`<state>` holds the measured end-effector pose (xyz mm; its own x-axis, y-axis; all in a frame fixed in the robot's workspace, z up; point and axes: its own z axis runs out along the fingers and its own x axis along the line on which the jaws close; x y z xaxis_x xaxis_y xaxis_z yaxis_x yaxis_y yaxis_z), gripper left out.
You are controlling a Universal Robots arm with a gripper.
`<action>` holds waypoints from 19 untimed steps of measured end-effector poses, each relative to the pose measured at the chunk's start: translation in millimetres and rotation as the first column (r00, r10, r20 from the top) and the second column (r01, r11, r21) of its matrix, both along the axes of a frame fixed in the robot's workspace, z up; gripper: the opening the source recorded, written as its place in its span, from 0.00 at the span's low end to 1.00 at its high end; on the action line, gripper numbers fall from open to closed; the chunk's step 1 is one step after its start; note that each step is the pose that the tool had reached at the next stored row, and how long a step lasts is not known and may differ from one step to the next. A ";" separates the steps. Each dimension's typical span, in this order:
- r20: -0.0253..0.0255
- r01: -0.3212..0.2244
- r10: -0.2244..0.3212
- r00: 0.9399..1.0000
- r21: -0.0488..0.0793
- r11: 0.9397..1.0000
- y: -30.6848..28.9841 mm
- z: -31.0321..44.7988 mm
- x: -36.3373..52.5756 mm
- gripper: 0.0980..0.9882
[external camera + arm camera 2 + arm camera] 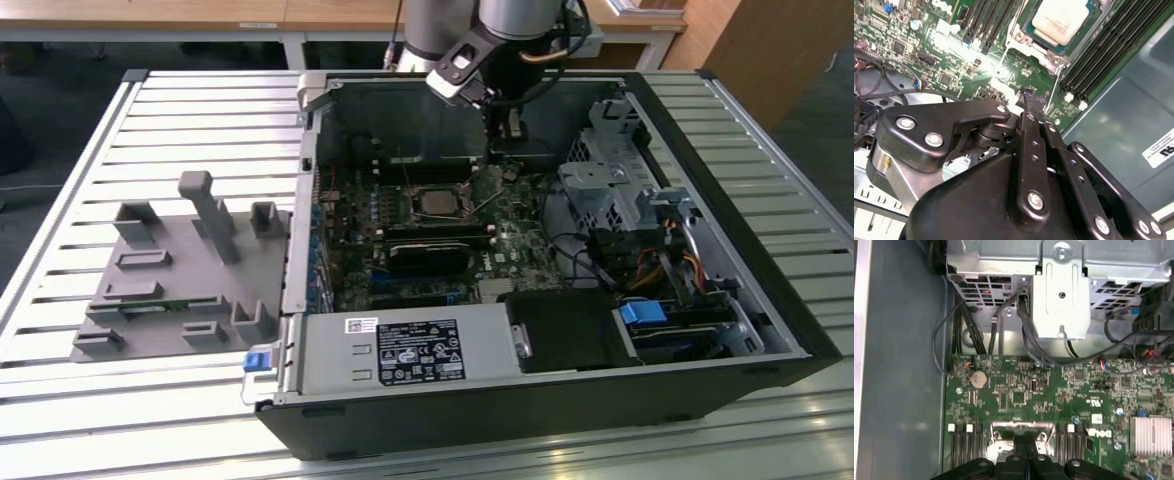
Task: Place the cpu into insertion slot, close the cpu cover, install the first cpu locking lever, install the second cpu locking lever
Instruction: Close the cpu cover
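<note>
the computer case [781, 330] is laid on its side on the slatted table [200, 100] with its open side up, so that the green circuit board [1019, 390] can be reached from above by the arm. the gripper [503, 140] is found inside the case, near the insertion slot [412, 200] and toward the exterior view's right of it. in both wrist views its 2 black fingers [1029, 150] are seen pressed together with no gap, and nothing is seen clamped between them. such a narrow closed tip is judged better suited to pushing small metal parts than to carrying anything. the cpu [1061, 20] is seated flat in the insertion slot with its pale metal top facing up, so the 1st step is judged to be done. a silvery frame [1024, 37] is seen around the cpu, but whether this is the cpu cover shut down over it cannot be told. a thin silvery rod, taken to be a locking lever [1054, 97], is seen running close past the gripper's tip, which is judged to be why the tip is held at this corner of the slot. whether the rod is touched cannot be told. the grey holder tray [174, 270] is set well apart on the table, at the exterior view's left, outside the case.
</note>
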<state>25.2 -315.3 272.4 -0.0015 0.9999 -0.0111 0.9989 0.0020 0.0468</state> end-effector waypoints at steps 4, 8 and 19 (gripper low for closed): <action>0.000 0.000 0.000 1.000 -0.001 1.000 1.5 -5.2 4.0 0.01; 0.000 -0.001 0.001 1.000 -0.001 1.000 2.9 -9.2 8.9 0.01; -0.001 0.000 0.000 1.000 -0.006 1.000 5.9 -14.3 22.4 0.01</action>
<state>47.6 -309.4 258.2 -0.0019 0.9999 -0.0172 0.9990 0.0027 0.0454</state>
